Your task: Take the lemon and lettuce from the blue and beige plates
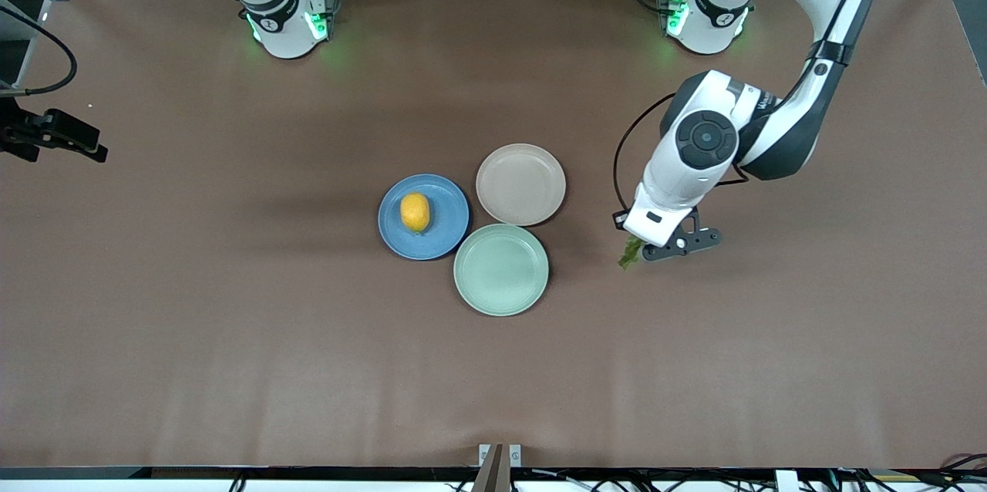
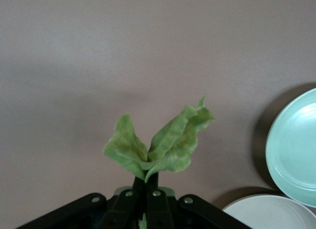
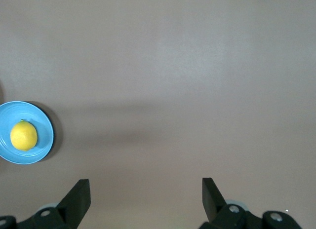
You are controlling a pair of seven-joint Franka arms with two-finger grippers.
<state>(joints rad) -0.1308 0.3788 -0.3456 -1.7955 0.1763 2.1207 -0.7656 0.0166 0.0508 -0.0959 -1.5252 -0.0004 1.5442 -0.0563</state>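
Note:
The lemon (image 1: 415, 212) (image 3: 23, 135) lies on the blue plate (image 1: 446, 234) (image 3: 45, 140) in the middle of the table. Beside it, toward the left arm's end, the beige plate (image 1: 520, 184) (image 2: 271, 215) has nothing on it. My left gripper (image 1: 637, 249) (image 2: 146, 183) is shut on the stalk end of the lettuce (image 1: 630, 254) (image 2: 168, 145). It holds the leaf over bare table, off the plates toward the left arm's end. My right gripper (image 3: 145, 189) stands open and empty, high over bare table at the right arm's end, well away from the blue plate.
A pale mint-green plate (image 1: 501, 269) (image 2: 296, 150) sits empty, touching the blue and beige plates and nearer to the front camera. The brown table cloth (image 1: 231, 322) is bare around the three plates.

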